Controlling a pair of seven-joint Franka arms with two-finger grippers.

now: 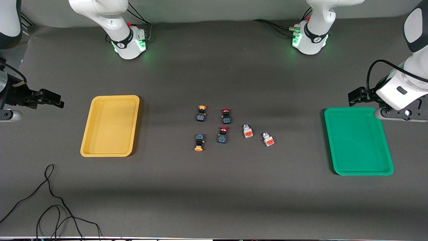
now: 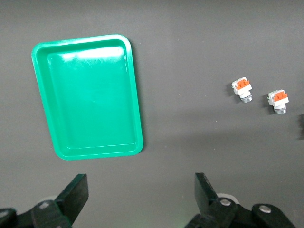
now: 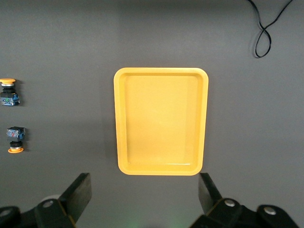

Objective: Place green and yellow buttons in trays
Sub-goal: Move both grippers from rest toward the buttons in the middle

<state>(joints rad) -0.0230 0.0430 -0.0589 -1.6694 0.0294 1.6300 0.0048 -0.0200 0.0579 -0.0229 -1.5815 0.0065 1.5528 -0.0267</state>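
Observation:
Two yellow-capped dark switches and two white switches with orange blocks lie mid-table between the yellow tray and the green tray. Both trays hold nothing. My right gripper hangs open over the table at the right arm's end, beside the yellow tray; its wrist view shows both yellow-capped switches. My left gripper hangs open by the green tray; its wrist view shows both white switches.
Two dark switches with red caps lie among the others, between the yellow-capped and white ones. A loose black cable lies near the front camera at the right arm's end.

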